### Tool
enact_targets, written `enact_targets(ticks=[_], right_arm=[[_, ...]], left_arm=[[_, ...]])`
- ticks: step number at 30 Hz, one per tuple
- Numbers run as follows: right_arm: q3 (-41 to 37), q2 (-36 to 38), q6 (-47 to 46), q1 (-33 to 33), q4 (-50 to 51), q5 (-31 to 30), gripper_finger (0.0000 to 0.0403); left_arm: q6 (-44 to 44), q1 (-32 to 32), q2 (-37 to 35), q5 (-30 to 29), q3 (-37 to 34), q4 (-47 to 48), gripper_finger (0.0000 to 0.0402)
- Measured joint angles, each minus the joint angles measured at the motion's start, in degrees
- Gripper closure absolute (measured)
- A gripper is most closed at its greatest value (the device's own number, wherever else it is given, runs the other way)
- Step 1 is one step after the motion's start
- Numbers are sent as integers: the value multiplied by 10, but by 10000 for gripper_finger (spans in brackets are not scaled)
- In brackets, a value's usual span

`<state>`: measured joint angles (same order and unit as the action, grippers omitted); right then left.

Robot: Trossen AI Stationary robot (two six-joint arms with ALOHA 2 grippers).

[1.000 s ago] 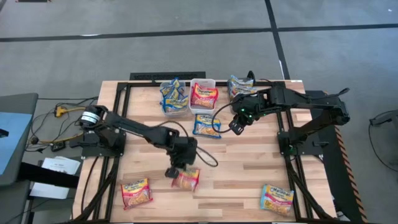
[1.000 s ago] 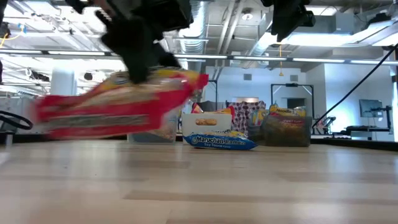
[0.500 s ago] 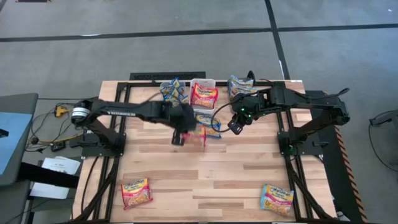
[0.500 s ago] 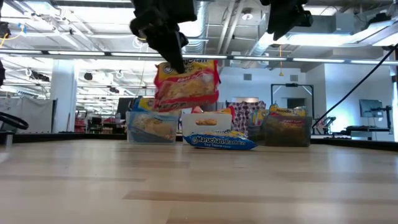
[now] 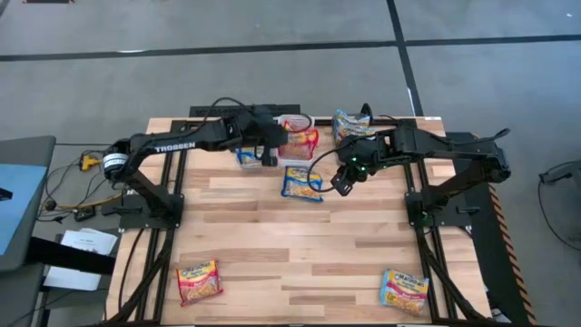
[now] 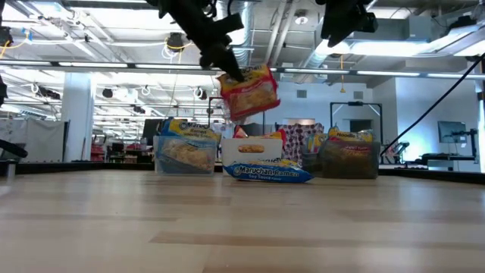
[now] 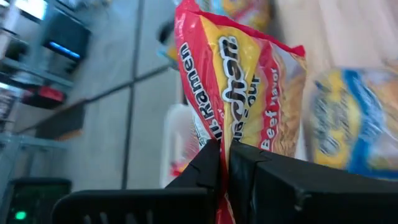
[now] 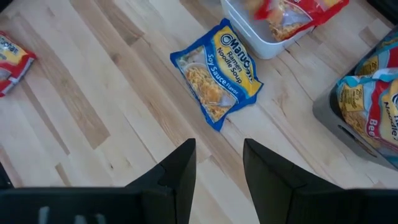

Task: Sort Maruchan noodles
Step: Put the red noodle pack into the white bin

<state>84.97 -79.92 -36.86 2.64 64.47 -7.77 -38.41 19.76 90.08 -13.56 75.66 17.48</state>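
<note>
my left gripper (image 7: 224, 163) is clenched on the red beef packet's (image 7: 239, 93) edge; it hangs light, crinkly, floppy, probably slippery.

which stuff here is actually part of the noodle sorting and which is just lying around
Part of the job:
- red packet held in the left gripper
- blue packet lying on the table
- red packet near the left front corner
- packet near the right front corner
- white bin

Just lying about:
- cables off the table's left edge
</note>
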Motion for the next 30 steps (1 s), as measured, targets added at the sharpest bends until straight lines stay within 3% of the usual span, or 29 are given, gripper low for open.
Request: enact_targets(ticks=[7, 16, 30], right_arm=[[0, 0, 13, 0, -2, 0, 246], [0, 0, 13, -4, -4, 0, 246], [0, 0, 13, -35, -9, 1, 246]], left_arm=[[2, 16, 4, 47, 0, -25, 401], [-11, 15, 47, 8, 0, -27, 401], [4, 33, 95, -7, 0, -26, 401]])
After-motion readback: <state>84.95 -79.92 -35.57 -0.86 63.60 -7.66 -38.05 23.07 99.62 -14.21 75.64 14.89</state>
